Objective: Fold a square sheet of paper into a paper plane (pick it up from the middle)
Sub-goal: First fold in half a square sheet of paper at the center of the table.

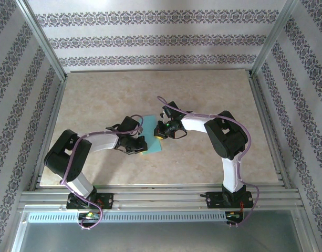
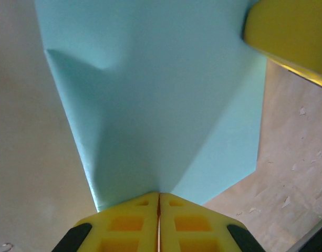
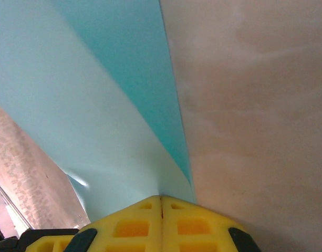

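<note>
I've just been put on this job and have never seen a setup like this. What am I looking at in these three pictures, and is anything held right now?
These are two robot arms bolted at the near edge of a table. The overhead picture comes from a fixed camera above and behind them, with the left arm on the left and the right arm on the right. The other two pictures come from a camera on each wrist, looking past its own yellow fingers. Between the arms is a turquoise paper. The left fingers are shut on one edge of it and the right fingers on another, so the sheet looks bent up rather than flat. The yellow block at the top right of the left wrist picture is a finger of the right arm.
</note>
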